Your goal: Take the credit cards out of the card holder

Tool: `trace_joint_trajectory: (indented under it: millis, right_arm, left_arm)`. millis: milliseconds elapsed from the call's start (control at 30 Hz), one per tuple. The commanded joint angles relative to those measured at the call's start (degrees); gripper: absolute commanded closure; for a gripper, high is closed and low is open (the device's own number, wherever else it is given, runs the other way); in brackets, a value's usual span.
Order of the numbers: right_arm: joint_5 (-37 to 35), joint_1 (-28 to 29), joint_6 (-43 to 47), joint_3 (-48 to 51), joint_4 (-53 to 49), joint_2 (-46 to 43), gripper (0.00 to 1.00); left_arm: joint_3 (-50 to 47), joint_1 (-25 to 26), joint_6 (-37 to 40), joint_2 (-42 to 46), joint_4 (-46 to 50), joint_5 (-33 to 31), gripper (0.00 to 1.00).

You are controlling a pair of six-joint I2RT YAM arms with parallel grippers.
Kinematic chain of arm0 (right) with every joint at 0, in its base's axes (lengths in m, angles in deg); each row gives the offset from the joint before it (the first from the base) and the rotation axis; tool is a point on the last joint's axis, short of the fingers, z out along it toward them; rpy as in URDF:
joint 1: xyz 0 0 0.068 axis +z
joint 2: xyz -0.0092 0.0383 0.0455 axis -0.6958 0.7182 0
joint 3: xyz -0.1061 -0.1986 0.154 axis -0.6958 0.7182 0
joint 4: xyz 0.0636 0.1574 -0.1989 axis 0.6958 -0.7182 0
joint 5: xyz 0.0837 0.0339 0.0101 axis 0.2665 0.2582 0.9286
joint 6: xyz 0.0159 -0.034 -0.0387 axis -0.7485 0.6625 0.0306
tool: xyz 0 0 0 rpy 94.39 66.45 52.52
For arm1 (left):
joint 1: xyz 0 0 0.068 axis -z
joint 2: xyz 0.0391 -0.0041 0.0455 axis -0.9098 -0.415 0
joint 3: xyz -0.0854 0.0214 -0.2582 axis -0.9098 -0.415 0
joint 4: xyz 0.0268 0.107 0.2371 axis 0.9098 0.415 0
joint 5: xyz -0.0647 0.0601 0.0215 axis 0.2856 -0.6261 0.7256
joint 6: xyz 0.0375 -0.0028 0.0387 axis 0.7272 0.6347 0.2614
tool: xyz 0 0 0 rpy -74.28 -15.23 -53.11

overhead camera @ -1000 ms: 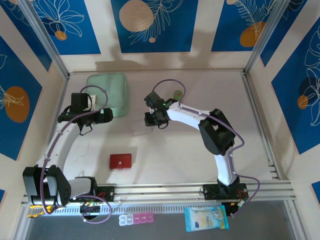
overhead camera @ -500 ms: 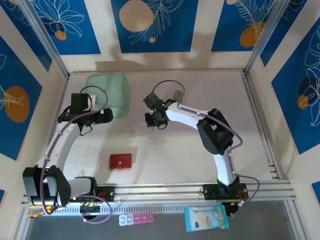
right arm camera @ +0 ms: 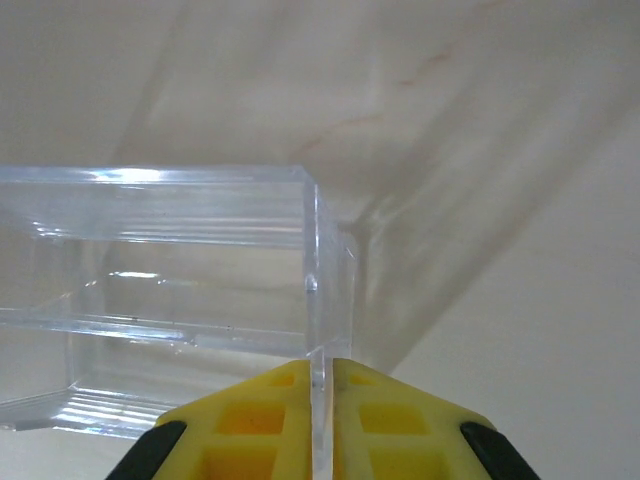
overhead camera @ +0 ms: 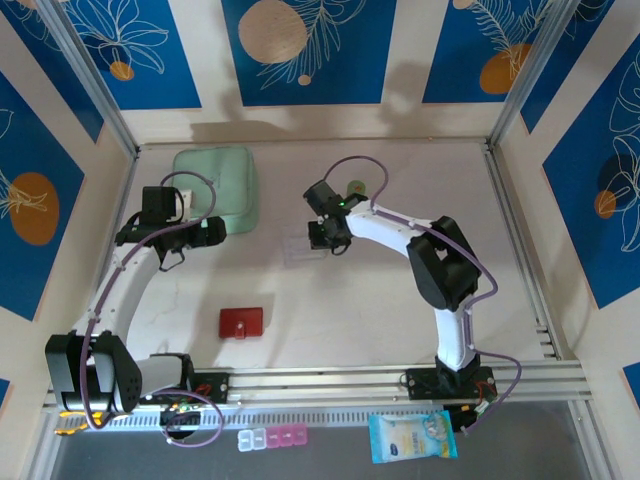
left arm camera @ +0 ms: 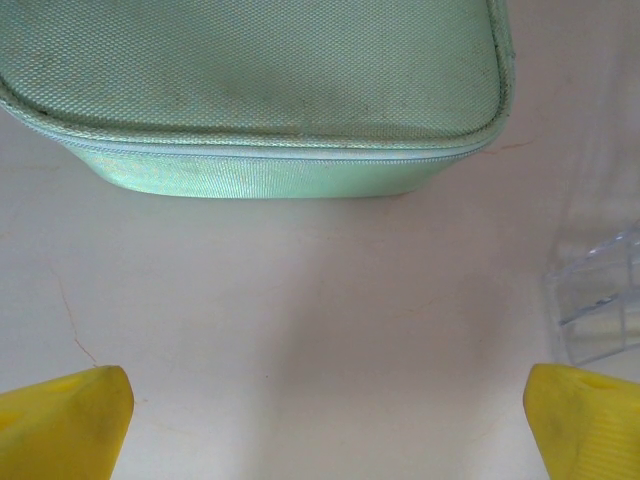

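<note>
The card holder lies flat and closed on the tabletop, near the front edge and left of the middle, well apart from both arms. The credit cards are presumably tucked inside it. It looks small, thin and light, with soft sides, so it will likely skate on the smooth surface if it is nudged from one side only. A sound approach is to pinch it by one long edge or by its flap and pin it with one pair of jaws while the other pair works. The cards themselves should be stiff, slick and very thin. Each is best taken by whatever edge stands proud of its pocket and drawn straight out along the pocket, not bent.

The left jaws stand wide apart and grasp nothing. Their yellow fingertips hover over bare tabletop just short of the mint-green pouch. The right jaws are clenched on the thin wall of a clear plastic box, out in the middle of the tabletop. That arm is occupied with something that is not part of the job — the box would need setting down first.

A corner of the box sits near the left jaws' right side. The pouch is at the far left, and a small green round thing is farther back. All of them lie well apart from the holder — none crowds it.
</note>
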Motion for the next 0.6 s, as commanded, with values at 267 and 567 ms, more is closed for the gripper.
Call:
trace_joint_trajectory:
  millis: [267,567]
  right_arm:
    - [-2.45,-5.65,-0.66,4.65,-0.90,-5.32,0.88]
    - [-1.72,-6.12,-0.30,3.92,-0.54,-3.74,0.88]
  left_arm:
    - [-0.70,-0.68,-0.06,-0.02,-0.49,1.21,0.00]
    - [-0.63,-0.66,-0.10,-0.11,-0.41,1.12,0.00]
